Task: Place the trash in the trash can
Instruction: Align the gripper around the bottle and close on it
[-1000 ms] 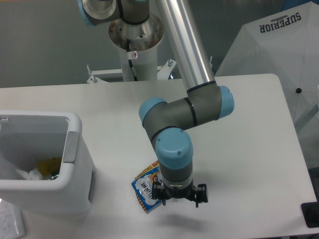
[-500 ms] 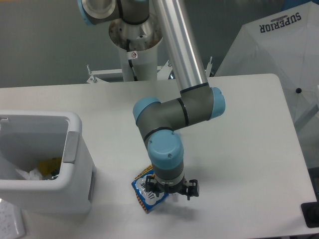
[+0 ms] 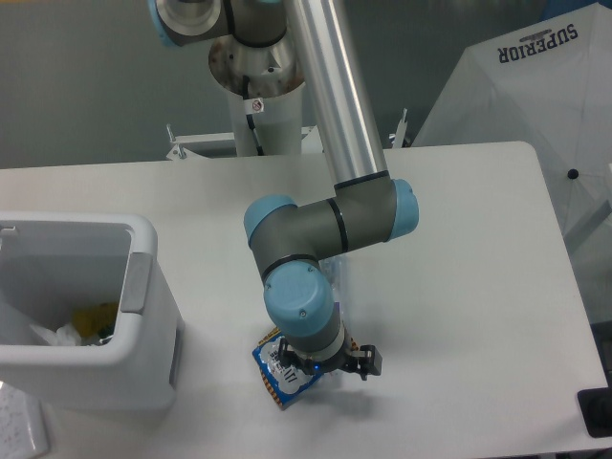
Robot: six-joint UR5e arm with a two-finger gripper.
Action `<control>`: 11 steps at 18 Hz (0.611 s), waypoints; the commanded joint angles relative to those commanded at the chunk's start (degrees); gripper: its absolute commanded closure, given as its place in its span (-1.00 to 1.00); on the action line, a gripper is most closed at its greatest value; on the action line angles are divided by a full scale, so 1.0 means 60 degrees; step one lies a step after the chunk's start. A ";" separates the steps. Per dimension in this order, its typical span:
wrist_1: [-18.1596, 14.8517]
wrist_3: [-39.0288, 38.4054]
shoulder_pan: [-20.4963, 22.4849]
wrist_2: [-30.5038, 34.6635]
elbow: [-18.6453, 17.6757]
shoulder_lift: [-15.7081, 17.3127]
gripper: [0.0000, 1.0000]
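Observation:
The trash in view is a flat blue-orange snack packet (image 3: 275, 379) lying on the white table, just right of the trash can. The trash can (image 3: 143, 251) is a white boxy bin at the left edge, with yellow and white scraps inside. My gripper (image 3: 319, 371) points straight down over the packet's right half, and the blue wrist joint above it hides most of the packet. The fingers show on both sides of the wrist: they are wide open and do not touch the packet.
The robot's pedestal (image 3: 260, 96) stands at the back of the table. A white umbrella marked SUPERIOR (image 3: 535, 86) sits off the right rear corner. A black object (image 3: 595, 411) lies at the front right edge, and a sheet of paper (image 3: 19, 426) at the front left.
The wrist and gripper have shifted left and lower, from beside the packet's right edge to directly over it. The packet itself has not moved.

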 joint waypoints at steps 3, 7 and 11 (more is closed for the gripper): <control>-0.0015 -0.0058 -0.0073 0.0000 -0.0015 -0.0029 -0.59; 0.0000 -0.0103 -0.0088 0.0161 -0.0029 -0.0058 -0.23; 0.0000 -0.0103 -0.0103 0.0337 0.0000 -0.0117 -0.09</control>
